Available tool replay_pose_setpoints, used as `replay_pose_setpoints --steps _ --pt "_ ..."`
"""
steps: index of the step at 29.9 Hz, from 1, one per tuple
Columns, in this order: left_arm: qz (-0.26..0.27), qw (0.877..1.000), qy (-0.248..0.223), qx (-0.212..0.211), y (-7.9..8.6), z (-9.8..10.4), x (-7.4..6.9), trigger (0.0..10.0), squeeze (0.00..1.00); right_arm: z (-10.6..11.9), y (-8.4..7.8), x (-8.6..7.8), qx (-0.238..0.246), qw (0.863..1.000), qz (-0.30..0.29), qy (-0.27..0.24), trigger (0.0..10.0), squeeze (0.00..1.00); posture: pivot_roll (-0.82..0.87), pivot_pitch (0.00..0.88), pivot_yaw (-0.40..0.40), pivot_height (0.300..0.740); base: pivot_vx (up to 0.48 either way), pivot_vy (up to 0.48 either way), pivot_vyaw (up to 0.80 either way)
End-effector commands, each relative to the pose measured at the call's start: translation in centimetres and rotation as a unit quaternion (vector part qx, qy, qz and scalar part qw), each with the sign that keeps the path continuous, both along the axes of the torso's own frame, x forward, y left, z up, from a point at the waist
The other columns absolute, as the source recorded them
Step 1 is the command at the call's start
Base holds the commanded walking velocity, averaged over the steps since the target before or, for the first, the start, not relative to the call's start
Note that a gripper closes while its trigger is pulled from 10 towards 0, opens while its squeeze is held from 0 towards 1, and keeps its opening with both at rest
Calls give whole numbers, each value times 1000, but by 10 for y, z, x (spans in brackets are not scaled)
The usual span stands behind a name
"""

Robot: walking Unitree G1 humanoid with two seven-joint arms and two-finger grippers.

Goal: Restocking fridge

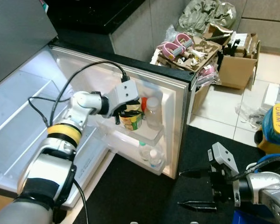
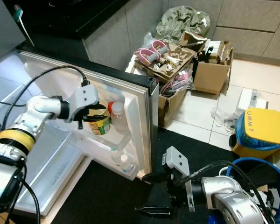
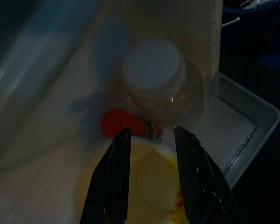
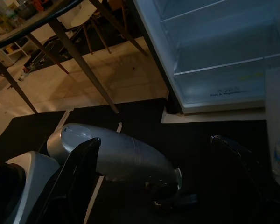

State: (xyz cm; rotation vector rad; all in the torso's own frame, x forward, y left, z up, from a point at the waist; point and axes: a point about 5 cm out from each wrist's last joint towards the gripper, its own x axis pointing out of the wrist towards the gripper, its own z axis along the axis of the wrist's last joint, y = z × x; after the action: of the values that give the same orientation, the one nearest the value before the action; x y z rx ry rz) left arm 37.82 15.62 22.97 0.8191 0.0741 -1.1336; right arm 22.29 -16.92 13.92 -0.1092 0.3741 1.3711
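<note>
A yellow can [image 1: 131, 121] stands on the upper shelf of the open fridge door [image 1: 177, 102], beside a clear bottle with a white cap [image 1: 153, 114]. My left gripper [image 1: 126, 112] reaches into that shelf and hovers at the can's top. In the left wrist view its fingers [image 3: 119, 168] are slightly apart over the yellow lid [image 3: 149, 186], so the left gripper [image 3: 149, 133] is open, with the white cap [image 3: 154, 65] and a red cap [image 3: 113, 123] beyond. Low over the black mat, my right gripper [image 1: 189, 188] is open and holds nothing.
Two small bottles [image 1: 151, 156] sit in the lower door shelf. The fridge interior [image 1: 18, 116] has bare glass shelves on the left. Cardboard boxes and packaging [image 1: 233, 65] pile up behind the door. A yellow-lidded blue bin [image 1: 277, 126] stands at the right.
</note>
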Motion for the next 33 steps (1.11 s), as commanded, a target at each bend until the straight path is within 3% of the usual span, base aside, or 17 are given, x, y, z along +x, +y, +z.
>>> replay_pose_setpoints --steps 1,10,14,15,16,18,22,26,28,31,32,33 --pt "8 1000 9 9 12 -5 -3 10000 0 -2 2 -2 7 1000 9 4 10000 0 -68 167 126 740 0 0 0" --pt "0 1000 -2 27 25 7 -9 10000 0 0 3 2 7 1000 14 1 10000 0 -57 163 115 740 0 0 0" --pt "-14 1000 -8 -9 28 27 -14 10000 0 -1 3 3 8 1000 15 1 10000 0 -57 158 110 740 0 0 0" --pt "-31 998 -9 -47 31 43 -21 10000 0 -1 3 4 10 1000 16 1 10000 0 -57 154 109 740 0 0 0" --pt "-31 998 -9 -47 31 43 -21 10000 0 -1 3 4 10 1000 16 1 10000 0 -57 154 109 740 0 0 0" --pt "-52 994 -3 -96 37 56 -31 10000 0 -1 3 5 14 1000 18 0 10000 0 -56 147 105 740 0 0 0" --pt "-66 990 6 -124 43 60 -40 10000 0 -2 3 6 17 1000 19 1 10000 0 -57 142 104 740 0 0 0" --pt "-101 964 35 -242 60 59 -71 10000 0 -15 -5 12 19 1000 -13 16 10000 0 -48 131 96 740 0 0 0" --pt "-101 964 35 -242 60 59 -71 10000 0 -15 -5 12 19 1000 -13 16 10000 0 -48 131 96 740 0 0 0" --pt "-121 938 80 -314 73 46 -95 10000 0 -26 -14 16 19 998 -51 22 10000 0 -33 132 88 740 0 0 0" --pt "-121 938 80 -314 73 46 -95 10000 0 -26 -14 16 19 998 -51 22 10000 0 -33 132 88 740 0 0 0" --pt "-115 928 97 -340 80 36 -102 10000 0 -31 -19 20 16 997 -71 19 10000 0 -30 134 84 740 0 0 0"
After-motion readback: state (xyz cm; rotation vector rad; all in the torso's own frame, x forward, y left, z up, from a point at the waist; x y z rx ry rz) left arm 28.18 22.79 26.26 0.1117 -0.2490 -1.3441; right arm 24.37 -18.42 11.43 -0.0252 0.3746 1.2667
